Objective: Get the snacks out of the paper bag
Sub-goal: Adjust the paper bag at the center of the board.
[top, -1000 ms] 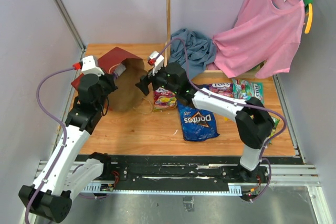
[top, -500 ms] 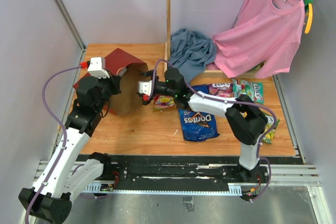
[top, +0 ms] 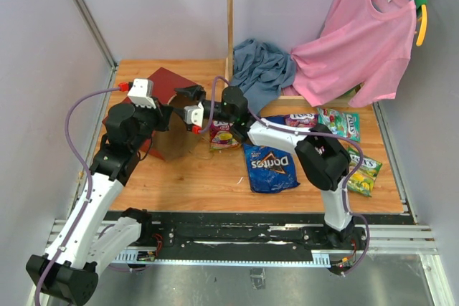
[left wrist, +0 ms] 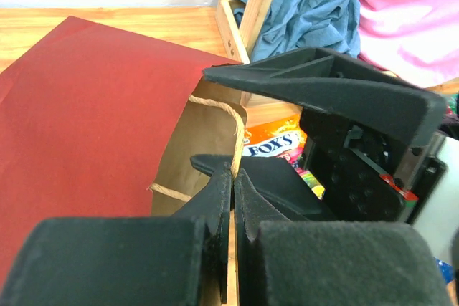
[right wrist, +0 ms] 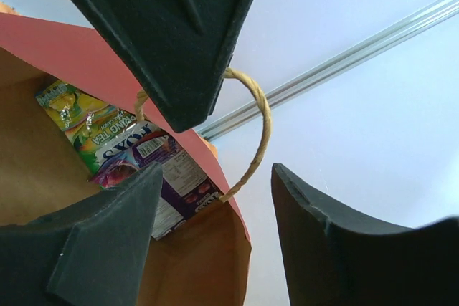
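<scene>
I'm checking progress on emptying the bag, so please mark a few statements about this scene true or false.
1. The left end effector is clamped on the rim of the paper bag. True.
2. The Doritos bag is inside the paper bag. False: it lies on the table, outside it.
3. Packets are inside the paper bag. True: a green packet and a purple packet show there.
4. The right end effector is shut on a packet. False: its jaws stand apart, holding nothing.
</scene>
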You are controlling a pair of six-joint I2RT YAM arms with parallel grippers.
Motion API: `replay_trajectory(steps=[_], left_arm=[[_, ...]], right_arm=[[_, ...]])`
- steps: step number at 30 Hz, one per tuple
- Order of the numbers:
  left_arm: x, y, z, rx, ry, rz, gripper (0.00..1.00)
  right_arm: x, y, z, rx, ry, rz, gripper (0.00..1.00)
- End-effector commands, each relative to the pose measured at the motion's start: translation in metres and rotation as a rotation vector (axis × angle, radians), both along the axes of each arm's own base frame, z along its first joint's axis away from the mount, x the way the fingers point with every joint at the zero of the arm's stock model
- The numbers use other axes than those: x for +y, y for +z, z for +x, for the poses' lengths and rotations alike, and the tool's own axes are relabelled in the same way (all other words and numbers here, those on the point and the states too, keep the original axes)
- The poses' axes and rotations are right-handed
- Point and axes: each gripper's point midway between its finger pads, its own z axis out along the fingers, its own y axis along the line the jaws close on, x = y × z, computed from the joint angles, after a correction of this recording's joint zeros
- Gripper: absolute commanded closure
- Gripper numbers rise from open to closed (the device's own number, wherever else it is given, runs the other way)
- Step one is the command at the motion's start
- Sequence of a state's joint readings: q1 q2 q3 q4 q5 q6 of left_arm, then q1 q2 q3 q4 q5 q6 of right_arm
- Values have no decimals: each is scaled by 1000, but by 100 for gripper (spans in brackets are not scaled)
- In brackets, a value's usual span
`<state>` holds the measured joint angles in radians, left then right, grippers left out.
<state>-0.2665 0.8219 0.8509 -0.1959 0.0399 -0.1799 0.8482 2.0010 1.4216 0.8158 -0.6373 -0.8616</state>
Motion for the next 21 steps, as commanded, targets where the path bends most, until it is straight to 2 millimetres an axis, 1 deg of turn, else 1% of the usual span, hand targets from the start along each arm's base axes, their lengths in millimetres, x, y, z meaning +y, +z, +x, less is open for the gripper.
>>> replay_trajectory(steps=[1,3,8,10,14,15,16,17,18,20,21], left_arm=[[-5,7,0,-33,-39,1,100],[-5,7,0,-30,-38,3,99],[-5,5,1,-26,-36,7,100],[-4,4,2,-22,-34,8,99],[-1,3,4,-14,-11,6,99],[1,3,4,-12,3,6,98],[4,3,6,-8,25,4,93],[8,4,7,-5,53,1,83],[14,5,9,1,87,-2,64],[30,8,10,14,192,-12,9],[37,11,10,19,236,-26,2]], right_arm=[[6,11,11,-56,3,31,40],[9,14,11,-61,14,32,48],[12,15,12,-58,20,24,62],[12,14,13,-60,17,15,72],[12,11,15,-54,6,1,96],[11,9,16,-50,1,-1,99],[11,9,16,-49,-2,-1,99],[10,9,17,-47,-7,-2,99],[10,8,17,-41,-9,-2,99],[8,9,20,-28,-31,9,99],[7,9,22,-15,-46,19,99]])
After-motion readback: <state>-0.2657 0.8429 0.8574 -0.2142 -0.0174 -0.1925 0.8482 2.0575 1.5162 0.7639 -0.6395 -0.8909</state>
